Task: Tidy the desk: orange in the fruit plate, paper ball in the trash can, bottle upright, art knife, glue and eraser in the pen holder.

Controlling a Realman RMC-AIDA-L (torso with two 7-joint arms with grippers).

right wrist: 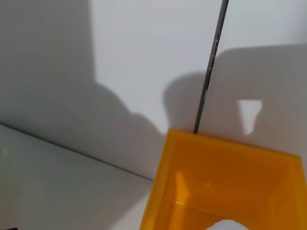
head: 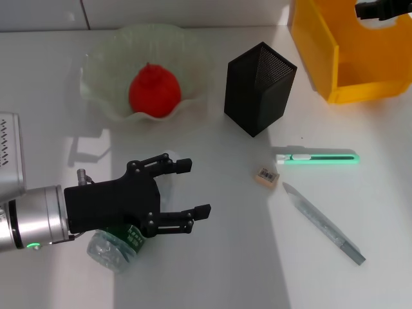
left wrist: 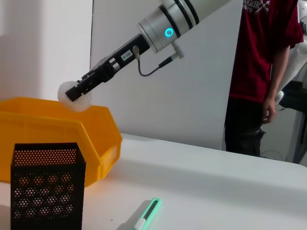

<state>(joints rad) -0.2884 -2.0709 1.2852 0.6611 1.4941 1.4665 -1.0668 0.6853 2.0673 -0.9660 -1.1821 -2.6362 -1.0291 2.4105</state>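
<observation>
The orange [head: 153, 91] lies in the pale-green fruit plate [head: 103, 59]. My right gripper [head: 378, 9] is over the yellow trash can [head: 317, 45]. The left wrist view shows this gripper [left wrist: 76, 93] letting go of the white paper ball [left wrist: 72, 98] above the can [left wrist: 62, 124]. The ball's top [right wrist: 228, 225] shows over the can [right wrist: 216, 163] in the right wrist view. My left gripper [head: 193, 188] is open and empty, low over the table. The bottle [head: 114, 248] lies on its side under its wrist. The eraser [head: 266, 175], the green-and-white glue [head: 317, 158] and the grey art knife [head: 325, 224] lie right of it. The black pen holder [head: 259, 87] stands upright.
The pen holder [left wrist: 48, 184] and the glue [left wrist: 147, 214] also show in the left wrist view. A person in a dark red shirt [left wrist: 261, 72] stands beyond the table's far edge. A white wall runs behind the trash can.
</observation>
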